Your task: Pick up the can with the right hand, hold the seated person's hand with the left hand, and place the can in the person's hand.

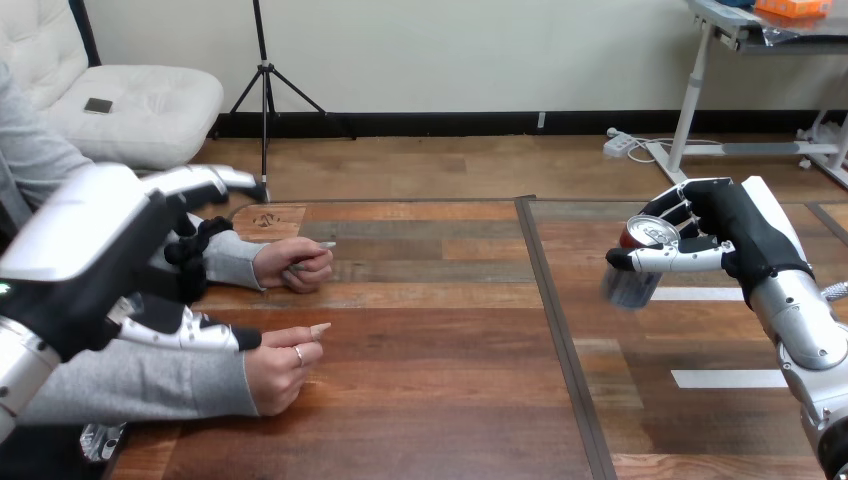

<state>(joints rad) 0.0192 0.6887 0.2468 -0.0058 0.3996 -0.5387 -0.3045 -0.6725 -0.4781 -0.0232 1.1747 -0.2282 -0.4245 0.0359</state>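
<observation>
**Can in the right hand, handover not yet made**

The robot's right hand [738, 238] is wrapping its fingers and thumb round the can [636, 268], gripping it from the side with the top tipped away from the table's middle. The can is looking clear of the table [450, 400], over its right half, so I would judge the pick-up done.

Well apart from it, across the table, the left hand [95, 240] is hanging over the seated person's forearms. It is open in the air, neither gripping a wrist nor resting there. Just past it, the person's farther hand [293, 265] and the person's nearer hand [285, 365] are lying on the table, both loosely closed. Neither is turning palm up to receive anything. So the holding step is looking at best begun, and it is not yet done.

What is left, to my eye, is taking hold of the person's hand, carrying the can across to the left side, getting a palm opened beneath it, and setting the can into that palm.
</observation>
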